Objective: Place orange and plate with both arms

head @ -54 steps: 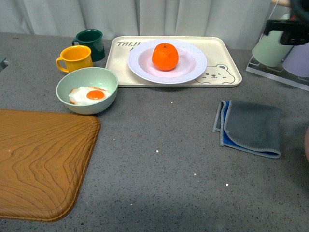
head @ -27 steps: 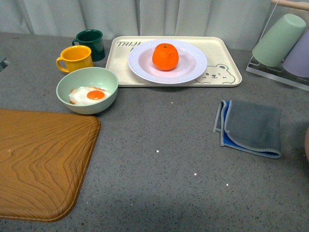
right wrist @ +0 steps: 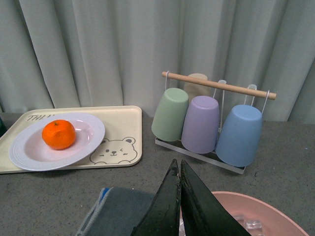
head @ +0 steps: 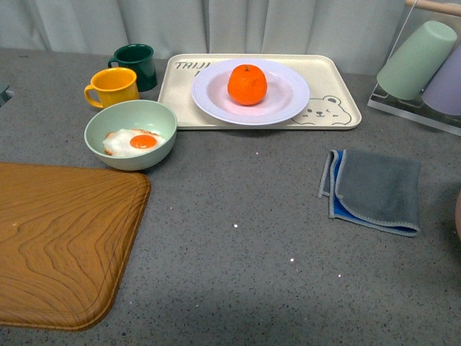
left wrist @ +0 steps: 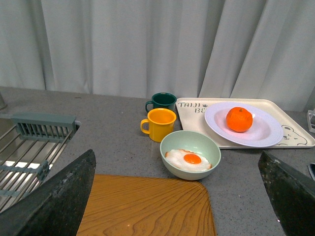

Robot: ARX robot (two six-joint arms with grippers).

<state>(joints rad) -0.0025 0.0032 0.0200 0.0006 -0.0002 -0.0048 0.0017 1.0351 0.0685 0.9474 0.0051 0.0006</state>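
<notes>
The orange (head: 247, 83) sits in the middle of the white ribbed plate (head: 288, 101), which rests on the cream bear tray (head: 338, 108) at the back. Both also show in the left wrist view, orange (left wrist: 239, 119) and plate (left wrist: 266, 132), and in the right wrist view, orange (right wrist: 58, 134) and plate (right wrist: 88, 130). Neither gripper shows in the front view. My left gripper (left wrist: 177, 196) is open and empty, well back from the tray above the wooden board. My right gripper (right wrist: 178, 169) is shut and empty, above the folded cloth and a pink bowl.
A pale green bowl (head: 108, 122) with a fried egg, a yellow mug (head: 113, 86) and a dark green mug (head: 135, 65) stand left of the tray. A wooden board (head: 57, 238) lies front left, a grey-blue cloth (head: 374, 189) at right. A rack of cups (head: 421, 68) stands far right.
A second ago a dark gripper showed at the top right, in front of the cup rack; it has left the front view. The orange, plate and other things have not moved.
</notes>
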